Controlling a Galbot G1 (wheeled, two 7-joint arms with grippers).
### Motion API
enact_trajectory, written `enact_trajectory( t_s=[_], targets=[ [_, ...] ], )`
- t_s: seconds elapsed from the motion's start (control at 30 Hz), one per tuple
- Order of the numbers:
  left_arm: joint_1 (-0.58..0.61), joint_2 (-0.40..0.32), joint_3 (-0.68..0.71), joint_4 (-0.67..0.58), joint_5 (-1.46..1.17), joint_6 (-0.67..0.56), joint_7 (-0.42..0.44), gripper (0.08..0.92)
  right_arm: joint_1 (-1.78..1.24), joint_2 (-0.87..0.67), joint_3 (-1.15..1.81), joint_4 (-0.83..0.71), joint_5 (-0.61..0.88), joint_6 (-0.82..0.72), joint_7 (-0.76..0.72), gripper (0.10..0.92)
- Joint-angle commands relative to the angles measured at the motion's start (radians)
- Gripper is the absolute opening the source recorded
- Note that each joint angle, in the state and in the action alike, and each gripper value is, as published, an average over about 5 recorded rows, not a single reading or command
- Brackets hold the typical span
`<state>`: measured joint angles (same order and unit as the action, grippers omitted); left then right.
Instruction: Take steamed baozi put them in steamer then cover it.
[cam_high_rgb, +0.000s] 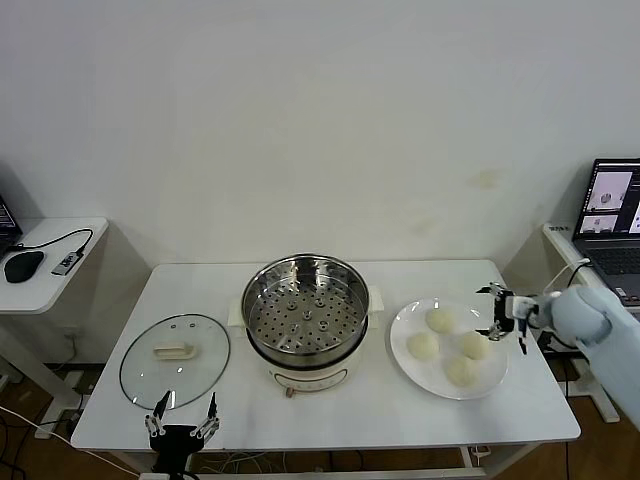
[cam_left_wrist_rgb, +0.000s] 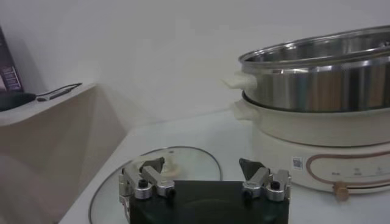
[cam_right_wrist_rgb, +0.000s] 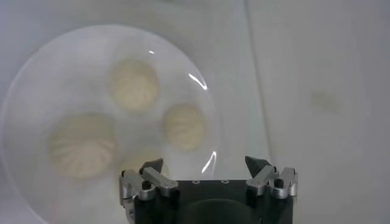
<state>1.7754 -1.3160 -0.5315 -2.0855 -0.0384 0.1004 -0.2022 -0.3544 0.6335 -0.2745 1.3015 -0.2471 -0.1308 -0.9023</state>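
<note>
Several cream-white baozi (cam_high_rgb: 439, 320) lie on a flat white plate (cam_high_rgb: 400, 330) to the right of the steamer (cam_high_rgb: 305, 318), whose perforated tray holds nothing. My right gripper (cam_high_rgb: 507, 320) hovers open and empty over the plate's right edge. In the right wrist view the baozi (cam_right_wrist_rgb: 133, 82) lie on the plate (cam_right_wrist_rgb: 36, 79) beyond the open right gripper (cam_right_wrist_rgb: 204, 164). The glass lid (cam_high_rgb: 175, 358) lies flat left of the steamer. My left gripper (cam_high_rgb: 182, 415) is open and empty at the front table edge, just before the lid (cam_left_wrist_rgb: 189, 159), with the steamer (cam_left_wrist_rgb: 323, 79) beside it.
A side desk (cam_high_rgb: 50, 270) with a mouse and cable stands at the far left. A laptop (cam_high_rgb: 612, 215) sits on a stand at the far right. The white table's front strip (cam_high_rgb: 380, 415) lies between the steamer and the edge.
</note>
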Motion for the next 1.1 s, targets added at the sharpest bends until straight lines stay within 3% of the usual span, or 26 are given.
enact_trajectory(
  t_s=[0.03, 0.5, 1.1],
  targets=[
    [0.002, 0.002, -0.007, 0.002, 0.005, -0.001, 0.003, 0.823, 0.222, 0.123, -0.24, -0.221, 0.007, 0.03, -0.08, 0.823],
    [-0.006, 0.017, -0.021, 0.016, 0.0, -0.003, 0.006, 0.823, 0.26, 0.272, -0.25, -0.428, -0.082, 0.079, -0.113, 0.823],
    [-0.018, 0.024, -0.029, 0.027, 0.0, -0.005, 0.004, 0.823, 0.249, 0.353, -0.264, -0.502, -0.117, 0.085, -0.08, 0.821]
  ],
)
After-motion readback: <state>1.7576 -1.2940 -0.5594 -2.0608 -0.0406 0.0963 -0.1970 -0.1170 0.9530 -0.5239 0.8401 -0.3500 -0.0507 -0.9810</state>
